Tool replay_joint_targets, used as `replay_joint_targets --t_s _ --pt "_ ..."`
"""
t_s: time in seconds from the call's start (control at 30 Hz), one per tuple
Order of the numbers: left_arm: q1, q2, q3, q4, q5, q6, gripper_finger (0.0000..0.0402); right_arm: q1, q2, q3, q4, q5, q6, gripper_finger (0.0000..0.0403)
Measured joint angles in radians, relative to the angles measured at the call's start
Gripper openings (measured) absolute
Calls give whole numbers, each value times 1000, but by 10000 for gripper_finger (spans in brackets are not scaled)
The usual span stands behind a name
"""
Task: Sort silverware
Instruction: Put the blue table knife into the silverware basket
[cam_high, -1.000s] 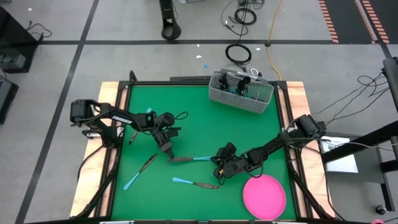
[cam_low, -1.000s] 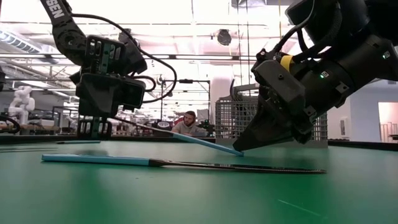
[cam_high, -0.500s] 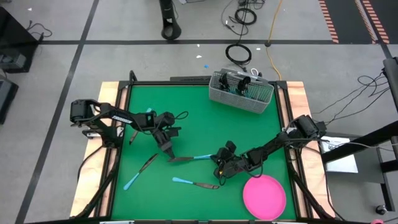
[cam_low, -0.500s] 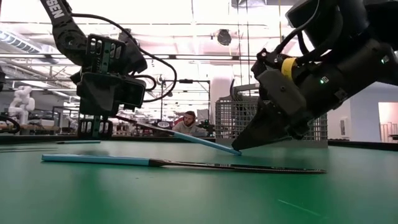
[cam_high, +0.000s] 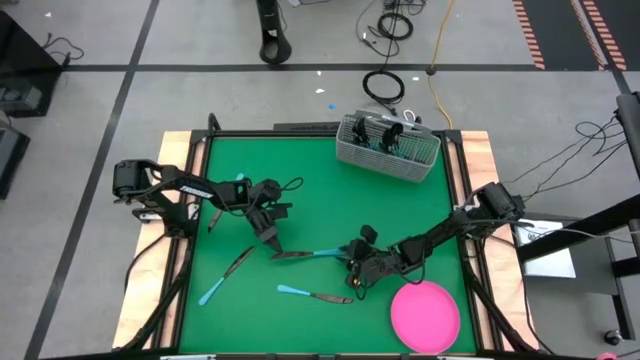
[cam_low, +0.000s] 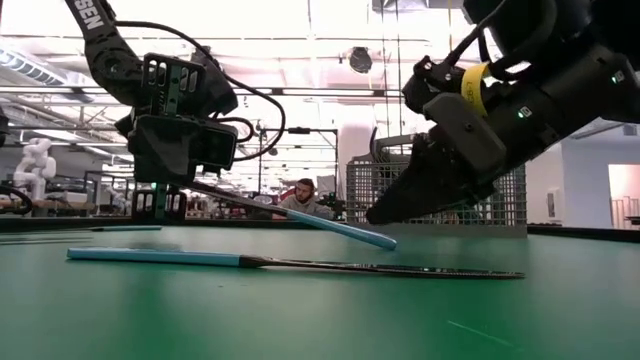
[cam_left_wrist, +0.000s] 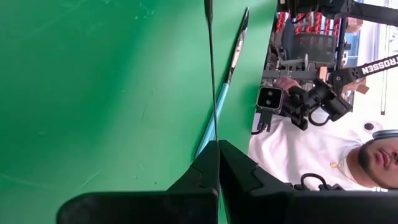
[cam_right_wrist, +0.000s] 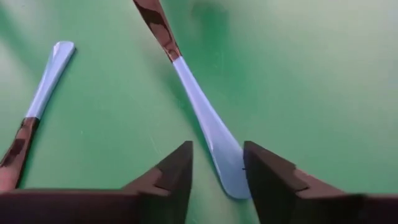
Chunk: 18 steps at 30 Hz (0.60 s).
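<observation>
A knife (cam_high: 310, 254) with a dark blade and a light blue handle slants across the middle of the green table (cam_high: 320, 190). My left gripper (cam_high: 270, 243) is shut on its blade end. My right gripper (cam_high: 352, 275) is open at the handle end (cam_right_wrist: 225, 167), which lies between its spread fingers. In the low view those fingers (cam_low: 385, 212) hang just above the handle and do not touch it. Other silverware lies flat on the table: a knife (cam_high: 315, 294) near the front, and two pieces (cam_high: 238, 262) (cam_high: 210, 292) at the left. My left gripper pinches the knife's dark blade end (cam_left_wrist: 212, 134) between its two fingers, which come down at a slant from the table's left. The knife is tilted: the held end is raised (cam_low: 200, 188), and the blue handle end (cam_low: 388, 240) is down by the table.
A grey wire-mesh caddy (cam_high: 388, 145) with pieces standing in it sits at the far edge. A pink round plate (cam_high: 425, 313) lies at the near right corner, close to my right arm. More silverware (cam_high: 213, 218) lies by the left edge. A person sits beyond the table.
My right gripper has opened and let go of the knife's blue handle end, rolling a little and rising slightly off it. The knife stays slanted, still held by the blade end.
</observation>
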<state>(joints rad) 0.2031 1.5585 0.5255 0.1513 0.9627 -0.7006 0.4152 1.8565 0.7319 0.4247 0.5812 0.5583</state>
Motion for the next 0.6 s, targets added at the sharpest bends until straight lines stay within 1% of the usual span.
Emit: replay_joint_targets --t_s 0.1,0.27,0.37,0.47,0.6 --pt "0 0 0 0 0 -1 0 0 -13 3 35 17 -58 161" --pt "0 0 0 1 0 -18 0 -3 -33 61 43 27 -260 206" --pt "0 0 0 19 0 -28 0 -22 -11 111 44 11 -357 216" --pt "0 0 0 27 0 -44 0 -51 14 144 16 -17 -410 216" --pt "0 0 0 27 1 -46 0 -94 42 190 -19 -119 -421 212"
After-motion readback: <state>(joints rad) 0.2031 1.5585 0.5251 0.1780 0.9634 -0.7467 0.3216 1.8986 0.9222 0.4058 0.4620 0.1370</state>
